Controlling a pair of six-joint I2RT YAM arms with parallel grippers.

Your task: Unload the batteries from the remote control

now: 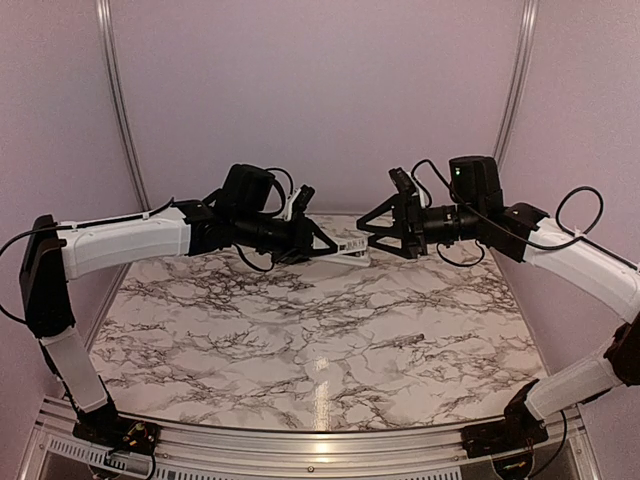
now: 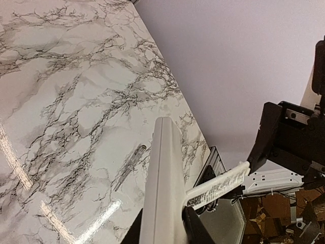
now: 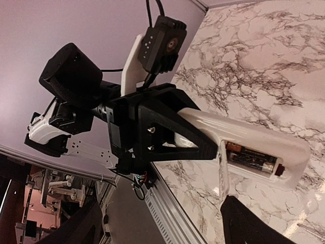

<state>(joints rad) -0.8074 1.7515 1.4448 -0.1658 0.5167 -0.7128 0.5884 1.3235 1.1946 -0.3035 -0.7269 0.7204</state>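
Pale lilac walls (image 1: 300,90) close in the space on three sides, with an aluminium post (image 1: 113,90) in each far corner. The table (image 1: 250,330) has a glossy white top veined in grey like marble. It catches streaks of light, and a metal rail (image 1: 320,447) runs along its near edge.

One remote control (image 1: 348,250) is held in the air over the far middle of the table, not touching it. Its long axis runs roughly left to right across the table, dipping slightly toward the right. The free end points at the right gripper (image 1: 372,232).

The left gripper (image 1: 325,245) is clamped on the remote's left half, its black fingers pressed against the two long sides.

In the right wrist view an open recess near the free end faces the camera. The batteries (image 3: 251,158) sit inside it as dark cylinders with a copper-coloured end. They lie along the remote's length, and I cannot count them apart.

One thin white ribbed flap (image 2: 218,185) stands out from the remote beside the recess. I cannot tell whether it touches a right finger.

The right gripper's fingers (image 3: 249,223) are spread wide with nothing between them.

One thin grey stick (image 1: 402,341) lies flat on the table, right of its centre. There are two arms.
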